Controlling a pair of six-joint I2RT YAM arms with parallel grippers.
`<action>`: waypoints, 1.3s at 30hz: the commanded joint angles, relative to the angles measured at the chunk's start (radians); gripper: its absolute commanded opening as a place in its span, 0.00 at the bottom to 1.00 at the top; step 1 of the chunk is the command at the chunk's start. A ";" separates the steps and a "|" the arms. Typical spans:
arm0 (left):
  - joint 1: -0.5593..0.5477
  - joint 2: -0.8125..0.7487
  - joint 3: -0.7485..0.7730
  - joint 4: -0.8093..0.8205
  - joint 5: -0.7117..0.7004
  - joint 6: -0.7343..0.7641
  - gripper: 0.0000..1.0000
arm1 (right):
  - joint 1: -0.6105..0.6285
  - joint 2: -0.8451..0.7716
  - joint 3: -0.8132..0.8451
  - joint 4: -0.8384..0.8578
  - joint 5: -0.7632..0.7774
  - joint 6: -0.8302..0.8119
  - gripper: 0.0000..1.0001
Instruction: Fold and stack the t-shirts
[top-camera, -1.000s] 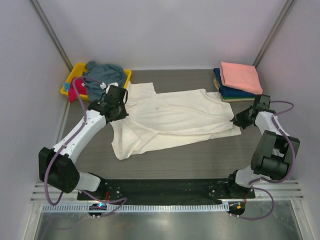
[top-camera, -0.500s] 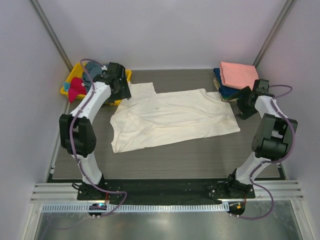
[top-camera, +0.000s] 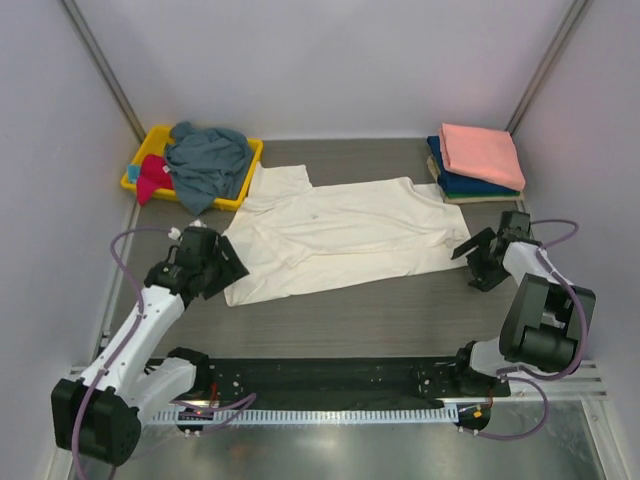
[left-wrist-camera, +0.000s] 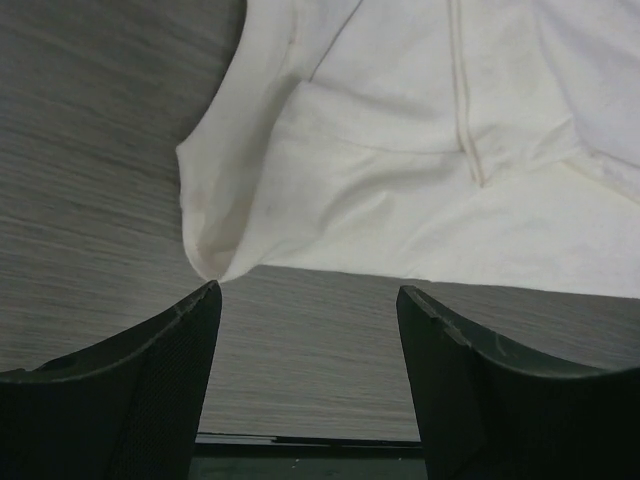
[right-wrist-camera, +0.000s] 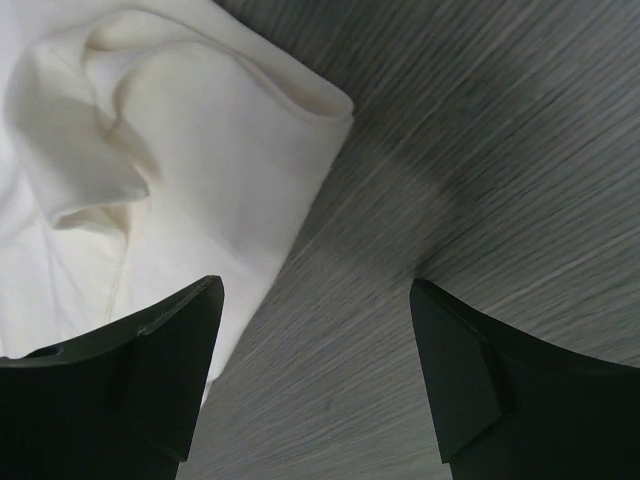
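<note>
The cream-white t-shirt (top-camera: 340, 235) lies spread across the middle of the dark counter (top-camera: 400, 310), lengthwise from left to right in the top view, wrinkled and partly doubled over itself. The left hand (top-camera: 228, 272) sits low at the shirt's lower left corner. Its fingers stand wide apart with nothing between them. In the left wrist view only bare counter shows in the gap, and the rounded corner of the cloth lies just above the finger on the left of that frame. The right hand (top-camera: 468, 256) is at the shirt's right edge, also spread wide and holding nothing. In its wrist view the folded cloth fills the upper left and bare counter the rest.

In the upper left of the top view a yellow bin (top-camera: 135, 170) holds a crumpled grey-blue tee (top-camera: 205, 160) and a magenta tee (top-camera: 152, 175). In the upper right a folded salmon-pink tee (top-camera: 480, 152) rests on a folded navy tee (top-camera: 470, 185).
</note>
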 joint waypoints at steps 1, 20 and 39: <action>0.000 -0.051 -0.096 0.133 0.048 -0.091 0.72 | -0.019 0.024 -0.005 0.092 -0.005 -0.037 0.81; -0.014 0.140 -0.257 0.274 -0.012 -0.214 0.67 | -0.036 0.190 0.050 0.196 0.030 0.021 0.41; -0.051 0.063 -0.267 0.334 -0.041 -0.099 0.13 | -0.036 0.192 0.007 0.250 -0.008 0.010 0.01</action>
